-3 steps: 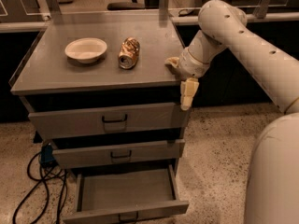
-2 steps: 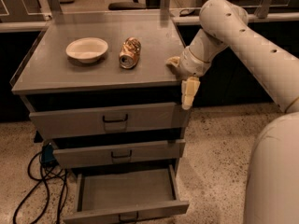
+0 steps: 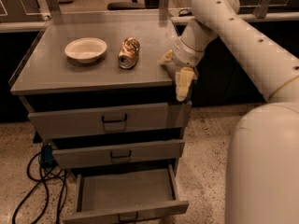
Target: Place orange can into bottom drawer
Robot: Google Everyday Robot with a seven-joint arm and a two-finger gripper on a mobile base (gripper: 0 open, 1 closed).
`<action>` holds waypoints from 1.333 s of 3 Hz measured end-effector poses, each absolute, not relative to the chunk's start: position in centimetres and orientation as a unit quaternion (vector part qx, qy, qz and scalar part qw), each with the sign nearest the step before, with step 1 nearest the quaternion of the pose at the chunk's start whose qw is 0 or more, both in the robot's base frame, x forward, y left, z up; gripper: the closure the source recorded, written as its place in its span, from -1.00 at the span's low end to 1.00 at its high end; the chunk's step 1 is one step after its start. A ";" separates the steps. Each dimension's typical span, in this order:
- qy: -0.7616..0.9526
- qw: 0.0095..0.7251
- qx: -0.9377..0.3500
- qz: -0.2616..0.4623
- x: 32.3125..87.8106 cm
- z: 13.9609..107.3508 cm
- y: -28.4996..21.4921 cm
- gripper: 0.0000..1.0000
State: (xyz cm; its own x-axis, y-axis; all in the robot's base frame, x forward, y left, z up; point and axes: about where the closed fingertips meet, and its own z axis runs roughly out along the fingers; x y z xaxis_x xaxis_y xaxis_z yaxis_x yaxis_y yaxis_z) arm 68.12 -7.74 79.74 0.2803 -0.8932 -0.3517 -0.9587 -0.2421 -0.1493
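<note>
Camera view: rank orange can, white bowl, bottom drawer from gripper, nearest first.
Gripper at the right edge of the cabinet top.
1. Orange can, just left of it.
2. White bowl, farther left.
3. Bottom drawer, open, near the floor.

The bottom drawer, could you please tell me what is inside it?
Nothing shows in the bottom drawer; its rear is hidden under the drawer above. The orange can lies on the cabinet top, the gripper at its right front corner.

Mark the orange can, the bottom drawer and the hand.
orange can (image 3: 128,53), camera view, mid-body, lying on the cabinet top (image 3: 60,73).
bottom drawer (image 3: 126,190), camera view, bare floor of the open tray.
hand (image 3: 177,74), camera view, its middle, at the cabinet top's right front corner.
</note>
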 end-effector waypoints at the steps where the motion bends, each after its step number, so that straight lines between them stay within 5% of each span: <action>1: 0.580 0.186 -0.788 0.088 69.3 82.3 -5.8 -1.00; 4: 0.501 0.288 -0.813 0.079 71.9 89.3 -1.1 -1.00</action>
